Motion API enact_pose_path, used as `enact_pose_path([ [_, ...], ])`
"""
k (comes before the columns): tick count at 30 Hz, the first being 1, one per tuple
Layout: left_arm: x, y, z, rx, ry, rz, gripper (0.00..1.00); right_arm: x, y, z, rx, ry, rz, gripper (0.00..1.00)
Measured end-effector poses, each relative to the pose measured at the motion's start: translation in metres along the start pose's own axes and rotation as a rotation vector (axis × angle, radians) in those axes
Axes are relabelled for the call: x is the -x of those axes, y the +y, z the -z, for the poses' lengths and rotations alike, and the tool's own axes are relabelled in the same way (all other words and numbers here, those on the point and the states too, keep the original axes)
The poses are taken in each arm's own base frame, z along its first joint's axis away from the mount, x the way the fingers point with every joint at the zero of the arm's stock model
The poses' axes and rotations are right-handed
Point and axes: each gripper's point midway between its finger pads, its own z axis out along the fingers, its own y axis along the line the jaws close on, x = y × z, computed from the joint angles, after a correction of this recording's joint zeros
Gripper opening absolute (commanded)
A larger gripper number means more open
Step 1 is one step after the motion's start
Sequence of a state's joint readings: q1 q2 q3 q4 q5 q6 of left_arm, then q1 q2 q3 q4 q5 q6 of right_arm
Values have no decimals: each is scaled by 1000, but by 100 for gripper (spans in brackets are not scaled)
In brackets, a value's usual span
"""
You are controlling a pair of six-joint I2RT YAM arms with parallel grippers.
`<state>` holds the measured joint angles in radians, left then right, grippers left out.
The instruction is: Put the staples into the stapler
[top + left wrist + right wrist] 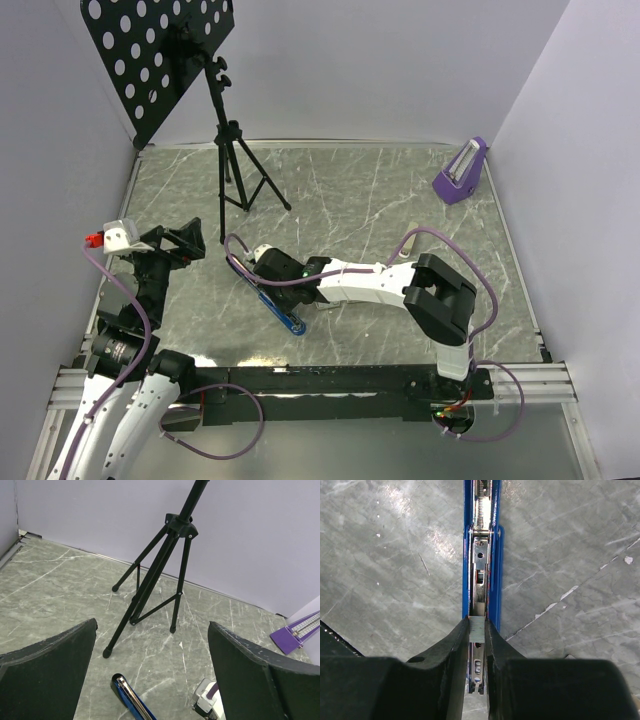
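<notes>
The blue stapler point(283, 308) lies open on the marble table, its metal channel facing up. In the right wrist view the stapler point(481, 550) runs straight away from me. My right gripper point(477, 626) is shut on a short grey strip of staples point(477, 629) and holds it directly over the channel, near its near end. It sits over the stapler's near half in the top view point(262, 272). My left gripper point(185, 243) is open and empty, off to the left. The stapler's tip shows between its fingers point(131, 700). I cannot see the cardboard box.
A black music stand's tripod point(235, 170) stands at the back left, close in front of my left gripper point(160, 575). Its perforated desk point(160, 50) hangs above. A purple object point(461, 172) sits at the back right by the wall.
</notes>
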<state>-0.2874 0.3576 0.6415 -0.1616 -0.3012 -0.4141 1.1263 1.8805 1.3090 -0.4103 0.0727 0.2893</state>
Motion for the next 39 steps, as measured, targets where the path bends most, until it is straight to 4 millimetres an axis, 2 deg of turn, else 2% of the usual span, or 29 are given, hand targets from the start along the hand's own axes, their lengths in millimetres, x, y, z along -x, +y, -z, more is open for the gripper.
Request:
enact_pose_path([
  [39, -2, 0, -1, 2, 6, -2, 97, -3, -3, 0, -15, 8, 29, 34],
])
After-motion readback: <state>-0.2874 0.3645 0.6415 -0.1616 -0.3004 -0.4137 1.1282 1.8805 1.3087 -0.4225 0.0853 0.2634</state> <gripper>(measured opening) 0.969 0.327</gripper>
